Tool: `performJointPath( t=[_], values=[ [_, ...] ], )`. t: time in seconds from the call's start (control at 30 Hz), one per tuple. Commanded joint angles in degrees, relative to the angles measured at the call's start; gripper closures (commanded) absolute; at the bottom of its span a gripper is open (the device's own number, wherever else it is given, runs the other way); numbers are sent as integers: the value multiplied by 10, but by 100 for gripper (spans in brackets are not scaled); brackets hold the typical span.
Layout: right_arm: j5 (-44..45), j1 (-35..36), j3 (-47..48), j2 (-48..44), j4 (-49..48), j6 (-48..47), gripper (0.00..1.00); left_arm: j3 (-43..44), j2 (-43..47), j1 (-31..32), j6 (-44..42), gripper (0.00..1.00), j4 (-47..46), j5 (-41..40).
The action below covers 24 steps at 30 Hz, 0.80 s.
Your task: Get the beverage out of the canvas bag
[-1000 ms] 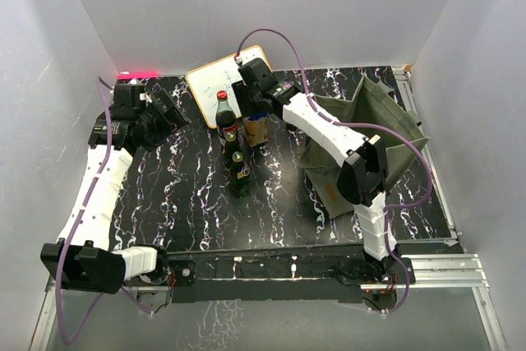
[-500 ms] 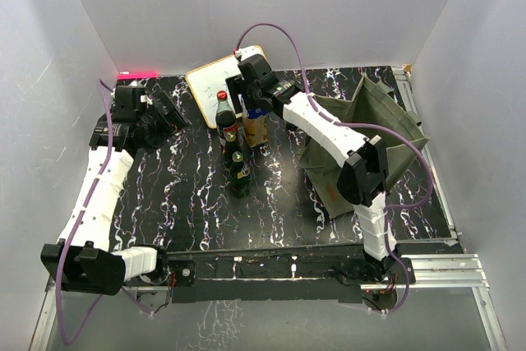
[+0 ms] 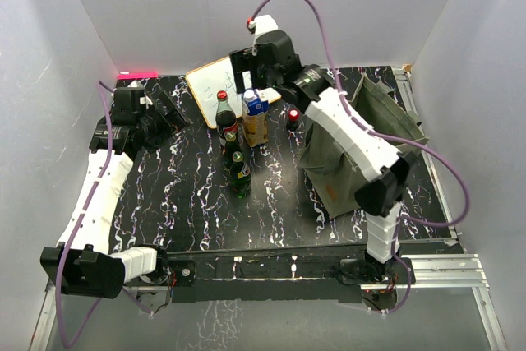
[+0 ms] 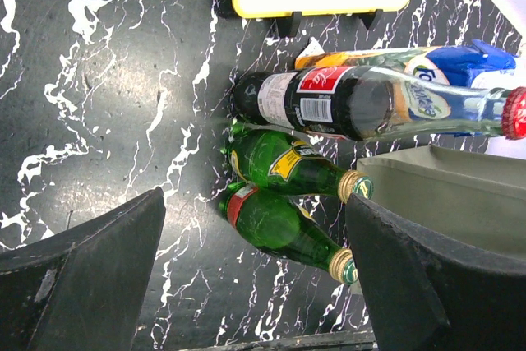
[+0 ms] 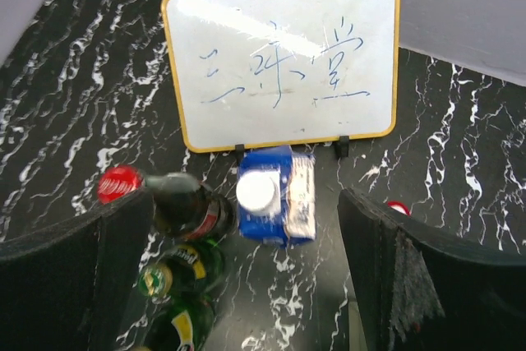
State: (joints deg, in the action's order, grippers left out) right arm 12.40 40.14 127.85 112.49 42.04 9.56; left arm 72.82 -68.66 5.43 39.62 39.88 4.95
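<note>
The olive-green canvas bag (image 3: 355,147) stands open at the right of the table; its edge shows in the left wrist view (image 4: 448,182). A blue-topped juice carton (image 3: 255,113) stands free in front of the whiteboard, also seen from above in the right wrist view (image 5: 275,196). My right gripper (image 3: 256,71) is open and empty, raised above the carton (image 5: 246,285). A small red-capped bottle (image 3: 293,115) stands between the carton and the bag. My left gripper (image 3: 168,104) is open and empty at the far left (image 4: 255,203).
A cola bottle (image 3: 223,118) and two green bottles (image 3: 237,166) stand in a cluster left of the carton. A yellow-framed whiteboard (image 3: 215,80) leans at the back. White walls enclose the table on three sides.
My right gripper has let go of the carton and risen straight up. The small red-capped bottle has come into view. The left arm has not moved.
</note>
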Motion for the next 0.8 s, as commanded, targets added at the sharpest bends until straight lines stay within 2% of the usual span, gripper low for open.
performJointPath(
  t=[0.0,0.2,0.33,0.53,0.77],
  values=[
    [4,4,-51,-130,-7,23,2,-33,34,2,1,11,-17,19],
    [-7,4,-79,-237,56,38,2,-54,40,2,13,11,-28,20],
    [35,4,-127,-316,103,39,2,-50,34,2,13,11,-32,10],
    [161,4,-241,-421,185,56,2,-50,27,2,13,11,-20,3],
    [337,-1,-321,-461,266,108,0,-65,28,2,20,11,-9,-5]
  ],
)
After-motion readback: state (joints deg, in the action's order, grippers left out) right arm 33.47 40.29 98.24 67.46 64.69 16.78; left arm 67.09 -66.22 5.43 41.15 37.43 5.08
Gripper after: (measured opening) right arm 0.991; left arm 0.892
